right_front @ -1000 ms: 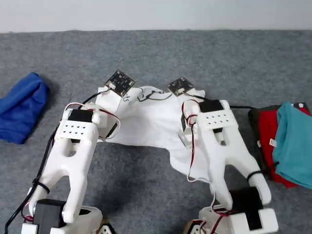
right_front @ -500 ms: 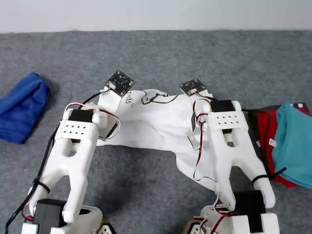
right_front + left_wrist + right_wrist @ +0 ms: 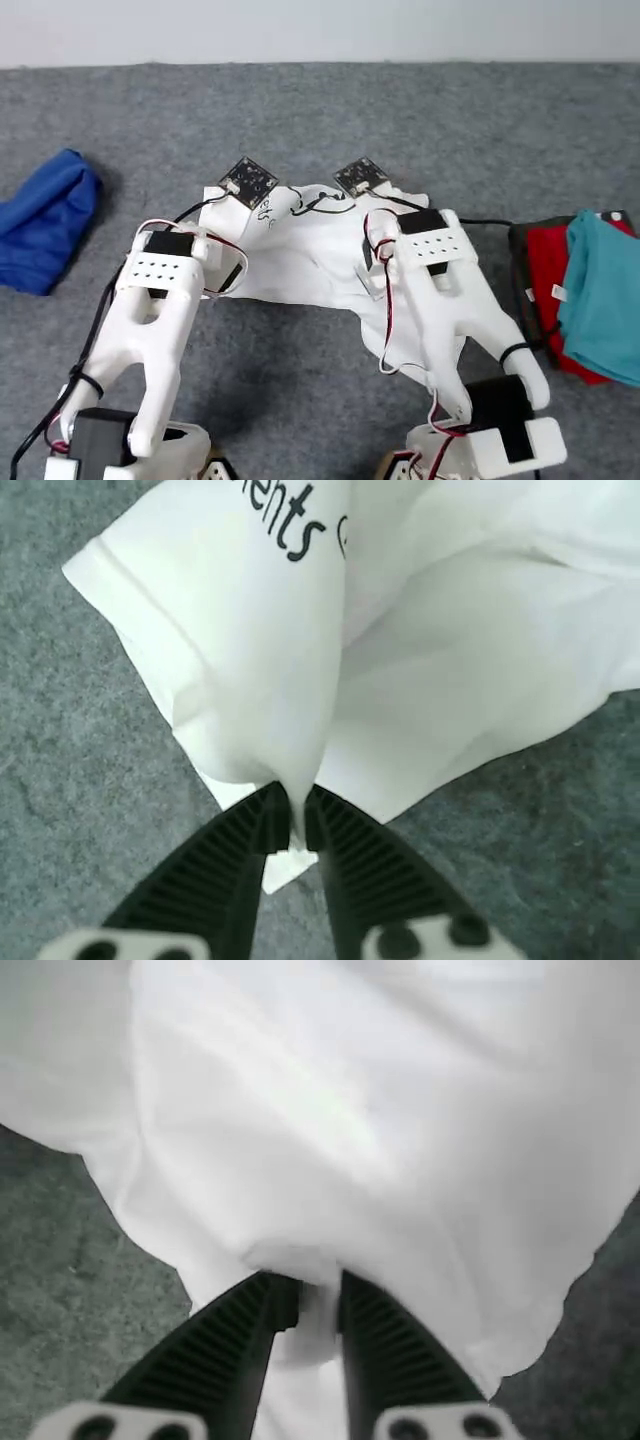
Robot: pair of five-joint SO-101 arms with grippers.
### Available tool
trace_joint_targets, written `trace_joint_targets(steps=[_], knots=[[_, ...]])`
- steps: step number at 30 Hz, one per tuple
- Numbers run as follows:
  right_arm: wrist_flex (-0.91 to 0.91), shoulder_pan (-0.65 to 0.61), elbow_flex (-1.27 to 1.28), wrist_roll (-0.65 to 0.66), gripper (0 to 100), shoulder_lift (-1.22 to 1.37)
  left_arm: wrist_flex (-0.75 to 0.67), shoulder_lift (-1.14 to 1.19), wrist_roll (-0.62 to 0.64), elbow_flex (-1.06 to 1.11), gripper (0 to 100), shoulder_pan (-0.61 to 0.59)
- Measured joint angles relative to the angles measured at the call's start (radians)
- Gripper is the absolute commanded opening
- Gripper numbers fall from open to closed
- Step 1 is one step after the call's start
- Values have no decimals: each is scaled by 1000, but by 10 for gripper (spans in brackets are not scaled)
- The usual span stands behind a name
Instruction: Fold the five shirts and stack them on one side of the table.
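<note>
At the left edge of the high view a crumpled blue shirt (image 3: 45, 220) lies on the grey table (image 3: 420, 115); at centre the white shirt (image 3: 315, 255) is spread between the 2 arms, with black lettering near its upper edge; the left gripper (image 3: 297, 818) pinches a fold of its hem, jaws pressed onto the cloth; the right gripper (image 3: 318, 1305) likewise nips a bunched fold; at the right edge a teal shirt (image 3: 605, 290) lies over a red shirt (image 3: 545, 275).
</note>
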Motion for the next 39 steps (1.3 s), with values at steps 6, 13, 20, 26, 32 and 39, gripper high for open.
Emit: trace_joint_targets(steps=[6,13,20,26,32,39], knots=[[-5,12,26,0,9,0,0,0,0,0,14,-2],[135,89,14,23,9,-104,0,0,0,0,14,-2],[381,146,-2,143,9,-304,43,0,-2,0,14,-2],[476,149,23,196,9,-385,172,0,-6,0,14,-2],[500,149,37,210,9,-420,216,-5,-6,-14,14,-2],[601,149,-101,213,9,-456,216,-6,-8,-14,14,-2]])
